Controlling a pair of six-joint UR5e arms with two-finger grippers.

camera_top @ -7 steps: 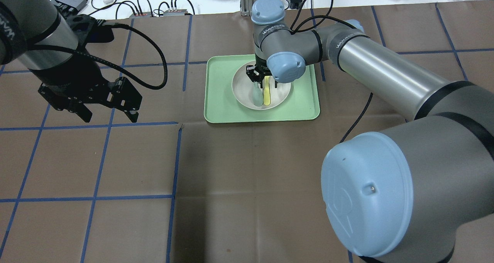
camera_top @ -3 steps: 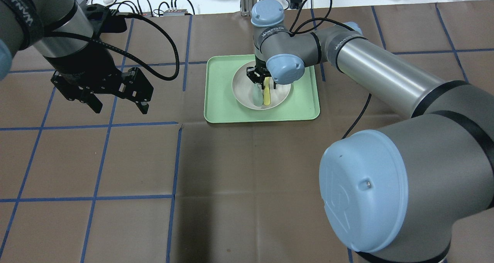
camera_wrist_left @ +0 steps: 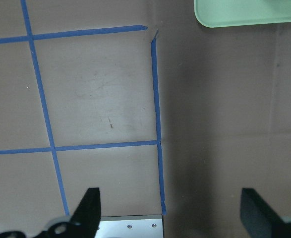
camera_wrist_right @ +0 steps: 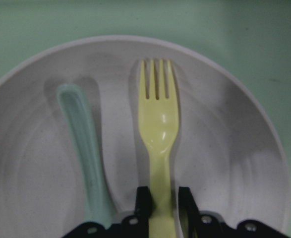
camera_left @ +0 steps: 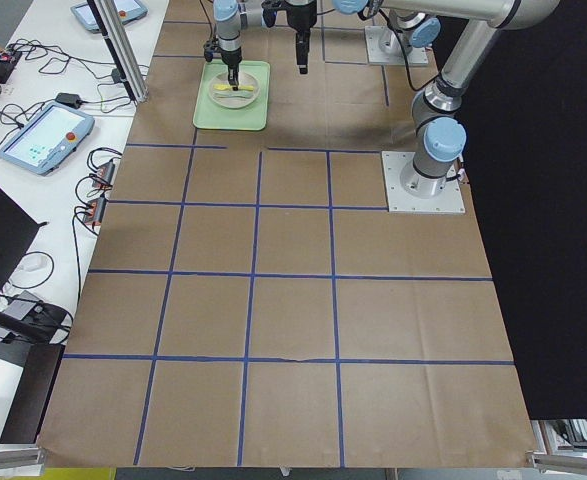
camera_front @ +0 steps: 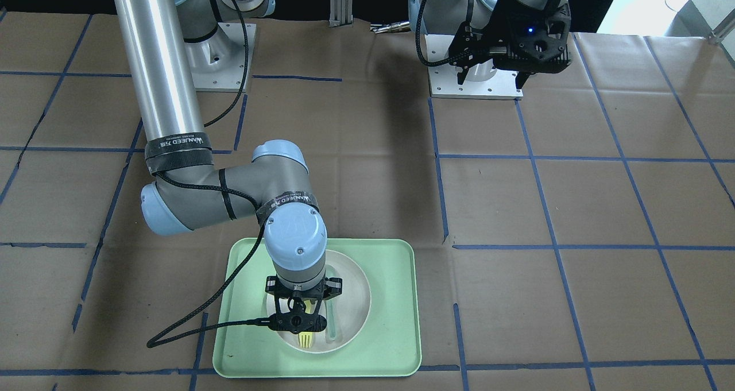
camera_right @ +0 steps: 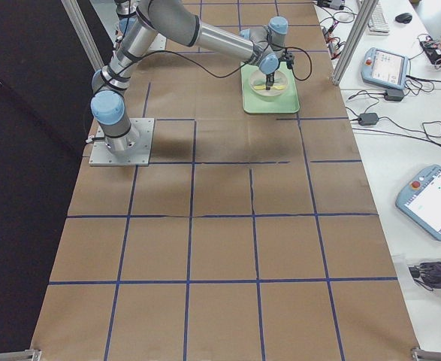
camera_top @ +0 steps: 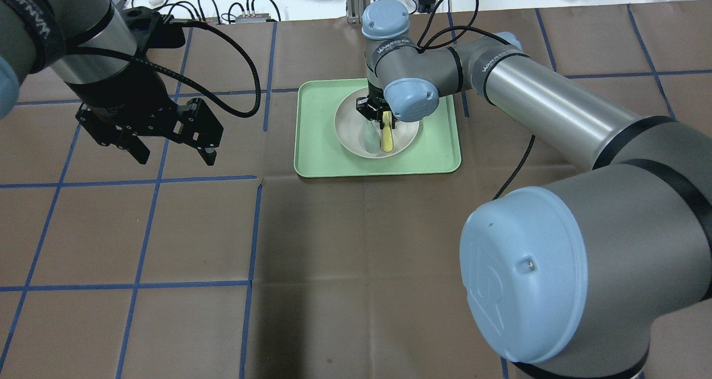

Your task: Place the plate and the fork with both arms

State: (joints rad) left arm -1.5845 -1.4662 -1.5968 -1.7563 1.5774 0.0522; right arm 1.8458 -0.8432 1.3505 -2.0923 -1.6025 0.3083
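The off-white plate (camera_top: 349,127) sits in the middle of the mint-green tray (camera_top: 436,145). The pale-yellow fork (camera_top: 386,138) lies in the plate, tines pointing away from the robot in the right wrist view (camera_wrist_right: 157,114). My right gripper (camera_top: 384,122) stands straight down over the plate and is closing on the fork's handle (camera_wrist_right: 161,198). My left gripper (camera_top: 177,159) hangs open and empty above the brown table, well to the left of the tray; its two fingers show wide apart in the left wrist view (camera_wrist_left: 170,213).
A grey-green spoon (camera_wrist_right: 81,134) lies in the plate beside the fork, also seen from overhead (camera_top: 369,139). A tray corner (camera_wrist_left: 244,12) shows at the top of the left wrist view. Cables and boxes (camera_top: 245,16) lie beyond the table's far edge.
My right gripper's fingers have closed in on the fork handle, and the fork has shifted slightly right. My left gripper has moved right and away from the robot, still open.
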